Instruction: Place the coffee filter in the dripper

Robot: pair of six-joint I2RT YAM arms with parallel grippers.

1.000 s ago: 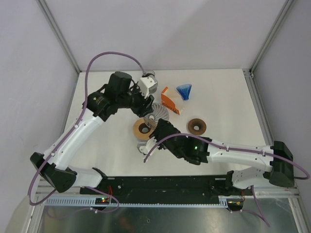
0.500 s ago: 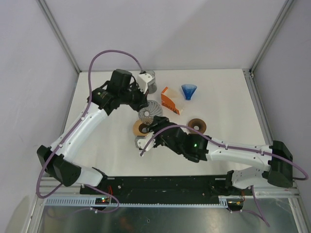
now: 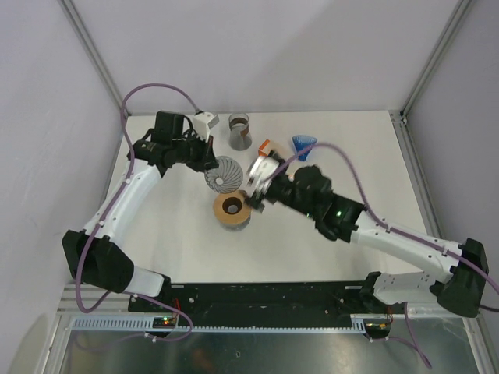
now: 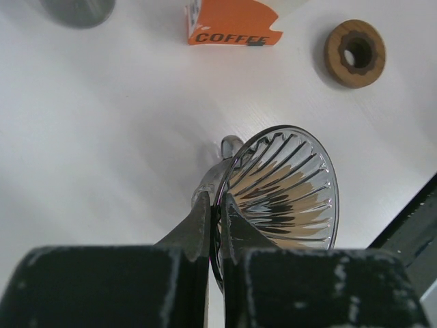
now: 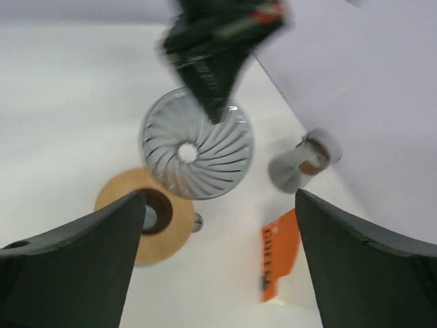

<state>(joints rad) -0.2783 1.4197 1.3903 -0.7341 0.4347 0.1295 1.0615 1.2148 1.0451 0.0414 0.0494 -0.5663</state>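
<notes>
Closest to my bases, the tan wooden ring (image 3: 231,209) sits on top of a glass vessel, just nearer than the dripper (image 3: 223,173) and slightly to its right. My right tool (image 3: 253,193) hangs just right of the dripper, over the ring's far right edge. Its fingers are spread wide with nothing between them. The dripper is ribbed clear glass, held off the desk with its shadow on the surface below. My left tool (image 4: 215,217) is clenched on its rim from the left side. Farther back and to the right of the dripper is the orange coffee box (image 3: 267,148), partly hidden by my right arm. The blue pleated coffee filter (image 3: 304,145) sits on the desk, farther right and well apart from the dripper, with neither tool touching it. A grey cup (image 3: 240,131) stands farthest back, behind the dripper.
</notes>
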